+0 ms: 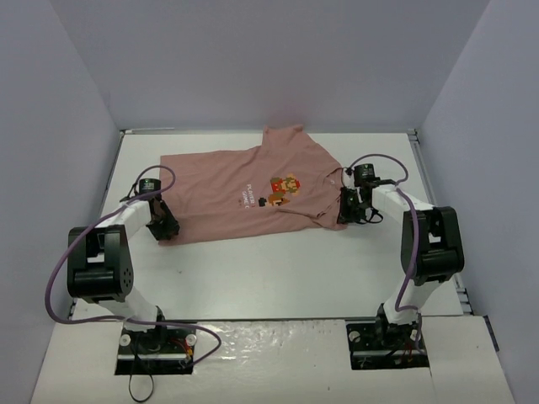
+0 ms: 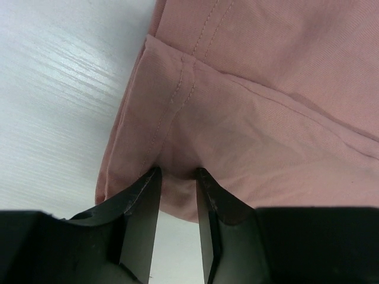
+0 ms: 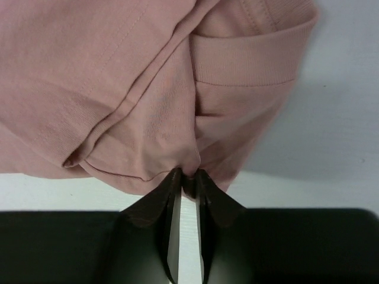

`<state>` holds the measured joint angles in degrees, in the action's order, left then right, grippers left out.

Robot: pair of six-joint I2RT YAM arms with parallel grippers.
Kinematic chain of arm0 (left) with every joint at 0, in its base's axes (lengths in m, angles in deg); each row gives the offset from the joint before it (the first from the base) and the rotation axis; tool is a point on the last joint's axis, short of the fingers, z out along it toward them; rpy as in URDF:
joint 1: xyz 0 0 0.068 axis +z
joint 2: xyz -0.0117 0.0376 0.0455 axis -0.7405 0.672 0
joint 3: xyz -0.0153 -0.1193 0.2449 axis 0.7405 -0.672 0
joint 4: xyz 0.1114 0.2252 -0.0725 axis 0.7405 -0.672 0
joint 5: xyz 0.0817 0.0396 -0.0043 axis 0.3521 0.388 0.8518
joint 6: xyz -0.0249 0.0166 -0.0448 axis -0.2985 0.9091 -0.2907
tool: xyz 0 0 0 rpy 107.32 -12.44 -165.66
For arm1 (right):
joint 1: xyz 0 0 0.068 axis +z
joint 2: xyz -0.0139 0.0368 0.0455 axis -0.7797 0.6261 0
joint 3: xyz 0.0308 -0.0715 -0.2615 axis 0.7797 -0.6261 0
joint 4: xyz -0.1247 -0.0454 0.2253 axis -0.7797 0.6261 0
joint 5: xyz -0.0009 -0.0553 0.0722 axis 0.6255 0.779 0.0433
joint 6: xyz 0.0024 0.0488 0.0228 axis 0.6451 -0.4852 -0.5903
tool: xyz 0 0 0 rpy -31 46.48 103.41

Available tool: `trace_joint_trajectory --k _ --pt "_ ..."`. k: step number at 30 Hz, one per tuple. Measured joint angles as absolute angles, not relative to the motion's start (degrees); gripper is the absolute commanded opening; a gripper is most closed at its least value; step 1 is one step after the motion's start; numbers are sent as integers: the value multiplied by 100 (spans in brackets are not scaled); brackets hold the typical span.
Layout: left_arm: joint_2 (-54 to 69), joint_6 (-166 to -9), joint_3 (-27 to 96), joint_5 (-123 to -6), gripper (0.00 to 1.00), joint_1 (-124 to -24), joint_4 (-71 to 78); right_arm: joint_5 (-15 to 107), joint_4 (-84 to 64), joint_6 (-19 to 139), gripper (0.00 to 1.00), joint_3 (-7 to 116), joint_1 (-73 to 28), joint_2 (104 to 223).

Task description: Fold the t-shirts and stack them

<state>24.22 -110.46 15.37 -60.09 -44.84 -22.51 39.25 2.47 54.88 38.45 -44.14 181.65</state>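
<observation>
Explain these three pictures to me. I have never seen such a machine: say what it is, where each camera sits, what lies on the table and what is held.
These are two robot arms, the left arm and the right arm, bolted at the near edge of a white table, each ending in a two-finger gripper. The wide picture looks down from above and behind them. The two close-ups come from cameras on the wrists; the black shapes at the bottom are the fingers. A pink t-shirt lies spread on the table, print up. The left gripper is closing on a hem corner; the right gripper pinches cloth near the collar.
</observation>
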Motion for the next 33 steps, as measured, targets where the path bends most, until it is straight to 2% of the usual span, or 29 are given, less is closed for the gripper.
trace_joint_trajectory --k 1,4,19,22,33 --pt "2428 -11046 1540 -6006 17 -4483 -2252 3880 231 5497 0 3820 -4415 18193" --pt "2465 -11047 1559 -5982 0 -4482 -2249 3805 192 5516 0 3770 -4443 18273" --pt "2778 -10989 1922 -5905 0 -4484 -2508 4822 167 5270 0 3900 -4611 18268" --pt "2781 -10989 1925 -5888 0 -4490 -2514 4889 172 5239 3 3901 -4635 18268" --pt "2641 -10852 1934 -5558 35 -4581 -2693 5132 571 5241 35 4322 -4619 17897"
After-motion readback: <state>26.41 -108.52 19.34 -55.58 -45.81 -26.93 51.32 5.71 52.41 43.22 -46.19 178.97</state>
